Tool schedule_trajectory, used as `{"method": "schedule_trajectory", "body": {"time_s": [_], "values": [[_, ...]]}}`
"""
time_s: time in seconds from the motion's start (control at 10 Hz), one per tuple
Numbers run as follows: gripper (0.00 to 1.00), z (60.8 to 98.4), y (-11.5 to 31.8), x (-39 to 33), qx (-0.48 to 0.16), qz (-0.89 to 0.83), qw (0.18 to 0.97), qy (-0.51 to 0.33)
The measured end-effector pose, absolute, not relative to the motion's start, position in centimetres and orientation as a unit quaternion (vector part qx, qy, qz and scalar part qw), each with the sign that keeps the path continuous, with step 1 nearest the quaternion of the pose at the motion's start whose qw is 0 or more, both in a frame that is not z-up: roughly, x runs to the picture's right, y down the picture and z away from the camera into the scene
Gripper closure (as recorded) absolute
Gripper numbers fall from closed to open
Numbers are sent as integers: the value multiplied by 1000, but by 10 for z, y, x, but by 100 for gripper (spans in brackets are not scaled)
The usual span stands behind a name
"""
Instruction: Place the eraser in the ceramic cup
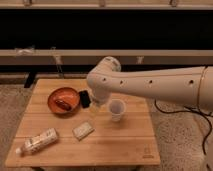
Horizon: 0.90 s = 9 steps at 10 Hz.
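The eraser (83,130) is a small pale block lying flat on the wooden table (125,145), near its front middle. The ceramic cup (116,108) is a small white cup standing upright to the right of the table's middle. My gripper (95,108) hangs from the white arm (150,85) just left of the cup, above and behind the eraser, well above the table top. It is apart from the eraser.
An orange-brown bowl (64,100) with something reddish in it stands at the back left. A black flat object (85,98) lies beside it, right by the gripper. A pale bottle-like packet (37,141) lies at the front left. A dark cable trails on the floor at the right.
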<state>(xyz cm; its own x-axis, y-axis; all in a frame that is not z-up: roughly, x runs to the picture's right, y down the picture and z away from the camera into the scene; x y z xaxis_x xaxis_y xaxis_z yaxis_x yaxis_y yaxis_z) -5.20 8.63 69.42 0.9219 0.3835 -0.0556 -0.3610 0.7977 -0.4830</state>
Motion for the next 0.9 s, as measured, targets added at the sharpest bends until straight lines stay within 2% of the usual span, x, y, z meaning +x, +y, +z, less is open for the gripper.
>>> {"method": "schedule_trajectory", "body": {"time_s": [0.2,0.7,0.9], "values": [[20,693,102,-81,-254,135,957,-42],[20,737,171,-122,-279,53,958,-36],[20,741,192,-138,-284,36,957,-35]]}}
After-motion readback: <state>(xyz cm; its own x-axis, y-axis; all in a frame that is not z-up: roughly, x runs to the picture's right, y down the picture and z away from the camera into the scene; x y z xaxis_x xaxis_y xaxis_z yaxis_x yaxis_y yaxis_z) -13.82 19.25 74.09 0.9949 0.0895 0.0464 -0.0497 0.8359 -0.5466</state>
